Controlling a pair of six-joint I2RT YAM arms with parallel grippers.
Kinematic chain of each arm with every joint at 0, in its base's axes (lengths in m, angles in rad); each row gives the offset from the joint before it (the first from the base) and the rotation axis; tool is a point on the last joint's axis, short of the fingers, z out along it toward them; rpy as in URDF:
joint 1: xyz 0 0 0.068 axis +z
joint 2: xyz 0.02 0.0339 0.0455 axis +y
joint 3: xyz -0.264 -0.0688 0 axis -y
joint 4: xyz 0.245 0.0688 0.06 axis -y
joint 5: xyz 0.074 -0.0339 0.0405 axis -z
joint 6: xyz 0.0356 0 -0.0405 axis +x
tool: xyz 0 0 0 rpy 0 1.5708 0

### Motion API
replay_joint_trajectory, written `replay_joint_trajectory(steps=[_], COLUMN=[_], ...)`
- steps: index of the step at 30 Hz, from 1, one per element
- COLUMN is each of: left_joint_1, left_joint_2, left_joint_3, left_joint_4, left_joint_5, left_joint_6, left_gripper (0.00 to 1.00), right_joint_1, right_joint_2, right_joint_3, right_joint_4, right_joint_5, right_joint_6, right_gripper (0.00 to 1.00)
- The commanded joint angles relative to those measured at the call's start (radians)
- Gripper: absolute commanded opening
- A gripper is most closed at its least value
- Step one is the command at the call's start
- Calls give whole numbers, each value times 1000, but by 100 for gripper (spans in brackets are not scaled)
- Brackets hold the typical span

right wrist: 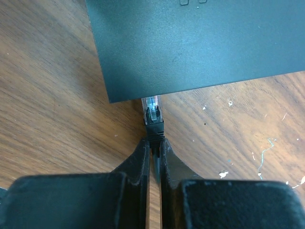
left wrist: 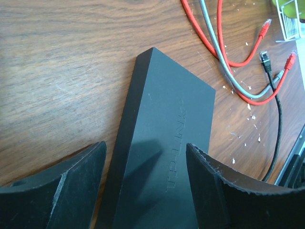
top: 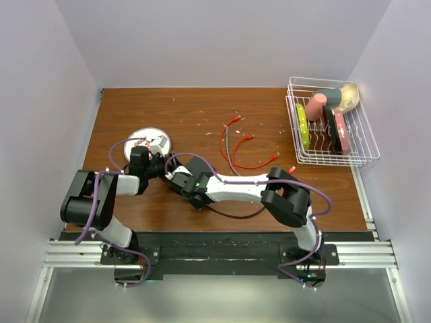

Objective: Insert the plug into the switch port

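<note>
Switch (left wrist: 162, 143) lies flat on the wood table (left wrist: 57, 71), left of centre, just near of the white plate (top: 149, 138). Left gripper (left wrist: 147, 149) is spread wide, one finger either side of the box; cannot tell whether the pads actually press its edges. Right gripper (right wrist: 153, 145) is pinched tight on the black cable just behind the plug (right wrist: 152, 112), fingers almost closed. The plug's clear tip sits right at the switch's edge, close to one corner. The sockets are hidden beneath the top face in the right wrist view, so whether the tip has entered a port cannot be told. Judgement: this is the final alignment and push. To do it well, hold the plug square to the edge and level with the table, and drive straight along its own axis, not at a slant. The grip is on the cable boot, so the plug may pivot if pushed hard; a slow, steady press is safer. The left fingers should brace the box so it cannot slide away. Loose red cables (left wrist: 214, 38) lie well to the right, out of the path.
</note>
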Motion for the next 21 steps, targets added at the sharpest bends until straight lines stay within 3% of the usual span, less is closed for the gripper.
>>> replay_joint_trajectory(steps=[1, 21], left_joint_1=[11, 13], left_joint_2=[13, 19], left_joint_3=[-13, -16], left_joint_4=[40, 57], left_joint_5=[35, 60], left_joint_6=[-14, -17], left_gripper=[73, 73], right_joint_1=[8, -2], right_joint_2=[74, 75], right_joint_3=[20, 79], right_joint_4=[-82, -141], right_joint_5=[-13, 57], right_joint_6=[-28, 50], right_gripper=[0, 0])
